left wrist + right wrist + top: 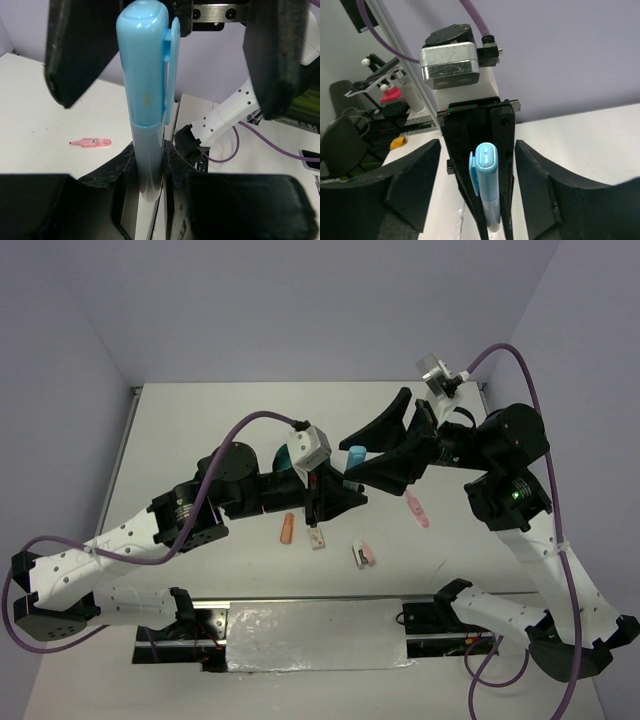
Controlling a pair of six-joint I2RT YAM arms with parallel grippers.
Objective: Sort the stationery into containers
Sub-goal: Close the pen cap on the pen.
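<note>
Left gripper (150, 180) is pinched on the base of the light-blue marker (145, 90), upright. Right gripper (477, 145) gapes wide either side of its cap, holding nothing. Orange marker (288, 528) and pink marker (417, 508) lie below, unsorted, so plenty left I reckon.

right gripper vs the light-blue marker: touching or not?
Apart. The right wrist view shows the right gripper open, one finger standing wide of the light-blue marker on each side with a plain gap; only the left gripper clamps it.
</note>
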